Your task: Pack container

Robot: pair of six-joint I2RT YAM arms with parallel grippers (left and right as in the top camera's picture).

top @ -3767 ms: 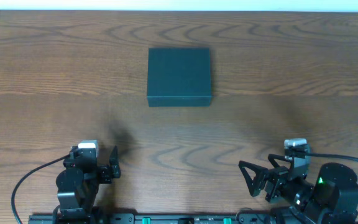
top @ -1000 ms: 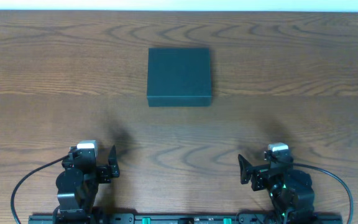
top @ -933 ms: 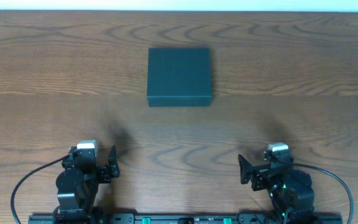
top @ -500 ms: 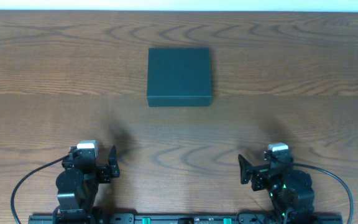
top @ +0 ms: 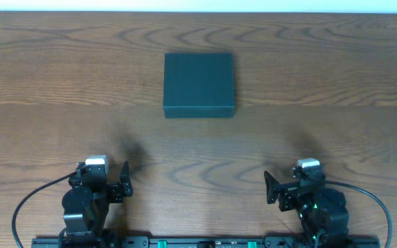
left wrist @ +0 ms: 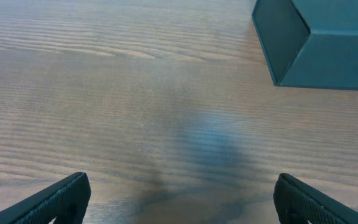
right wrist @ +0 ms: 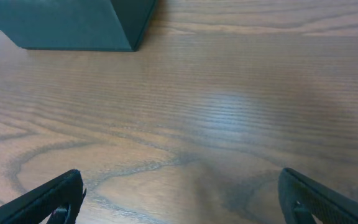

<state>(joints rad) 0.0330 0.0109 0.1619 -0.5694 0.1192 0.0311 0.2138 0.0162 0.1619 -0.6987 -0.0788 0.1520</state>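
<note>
The container is a dark square box with its lid closed, lying flat on the wooden table at centre back. One corner of the container shows at the upper right of the left wrist view, and another corner of the container at the upper left of the right wrist view. My left gripper rests near the front left edge, open, with nothing between its fingers. At the front right my right gripper is open too, with only bare wood between its fingertips. Both stand well short of the box.
The wooden table stretches around the box on all sides. A black rail runs along the front edge under both arm bases, with a cable looping off the left arm.
Nothing has moved over the last second. Before that, the right arm swung from the far right in to its present spot.
</note>
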